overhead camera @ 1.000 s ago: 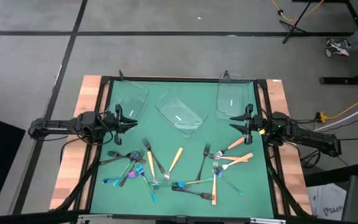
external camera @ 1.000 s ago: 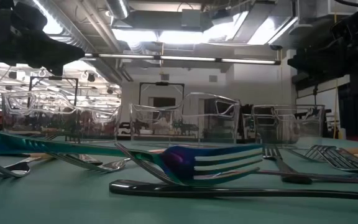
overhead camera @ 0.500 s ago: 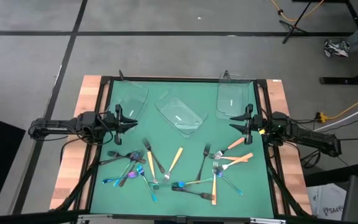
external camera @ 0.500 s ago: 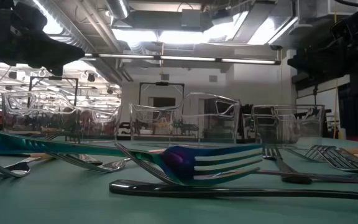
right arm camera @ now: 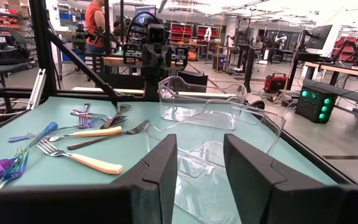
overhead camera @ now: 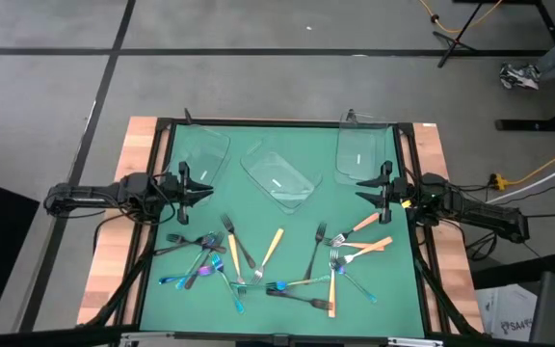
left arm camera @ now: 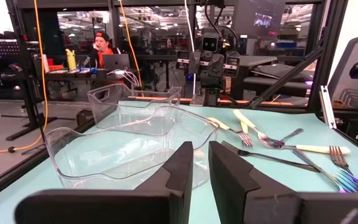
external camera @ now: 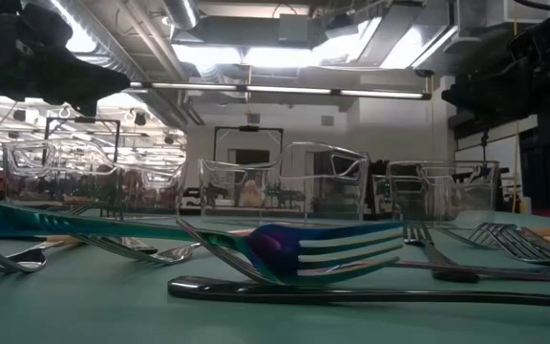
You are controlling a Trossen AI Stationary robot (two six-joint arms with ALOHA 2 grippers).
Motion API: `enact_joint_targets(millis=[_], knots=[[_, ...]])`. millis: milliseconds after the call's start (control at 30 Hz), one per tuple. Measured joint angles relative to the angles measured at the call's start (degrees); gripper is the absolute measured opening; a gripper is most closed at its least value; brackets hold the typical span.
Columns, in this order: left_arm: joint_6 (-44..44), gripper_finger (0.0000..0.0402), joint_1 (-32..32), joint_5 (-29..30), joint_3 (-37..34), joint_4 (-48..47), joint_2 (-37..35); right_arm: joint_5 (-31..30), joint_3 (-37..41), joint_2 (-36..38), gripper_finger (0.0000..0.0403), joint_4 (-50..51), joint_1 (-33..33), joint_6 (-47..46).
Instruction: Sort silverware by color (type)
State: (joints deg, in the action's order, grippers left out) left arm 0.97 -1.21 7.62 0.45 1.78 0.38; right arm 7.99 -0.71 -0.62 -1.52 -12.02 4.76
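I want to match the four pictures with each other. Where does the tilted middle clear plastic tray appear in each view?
High view: the tilted clear plastic tray is at centre, between two other trays.
Low view: the tray is in the middle of the back row.
Left wrist view: the tray is the nearest, largest one.
Right wrist view: the tray is the nearest one.
Shared landmark: the green table mat.

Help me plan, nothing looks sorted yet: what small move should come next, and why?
Probably lower the right gripper toward the tan-handled fork just below it: all three clear trays look empty, both grippers hover open, and that fork lies nearest.
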Motion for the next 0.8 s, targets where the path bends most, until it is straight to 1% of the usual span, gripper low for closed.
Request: enact_joint_targets(millis=[633, 733, 800], knots=[[0.0, 0.0046, 0.01, 0.52, 0.0, 0.12, -0.01, 0.57, 0.0, -0.01, 0.0124, -0.08, 0.01, -0.21], [-0.02, 0.0046, 0.02, 0.51, 0.0, 0.12, 0.0, 0.53, 0.02, -0.01, 0.0124, -0.38, 0.01, -2.08], [0.0, 0.0046, 0.0, 0.5, 0.0, 0.13, -0.01, 0.11, 0.09, -0.01, 0.0124, -1.7, 0.0, -4.96]])
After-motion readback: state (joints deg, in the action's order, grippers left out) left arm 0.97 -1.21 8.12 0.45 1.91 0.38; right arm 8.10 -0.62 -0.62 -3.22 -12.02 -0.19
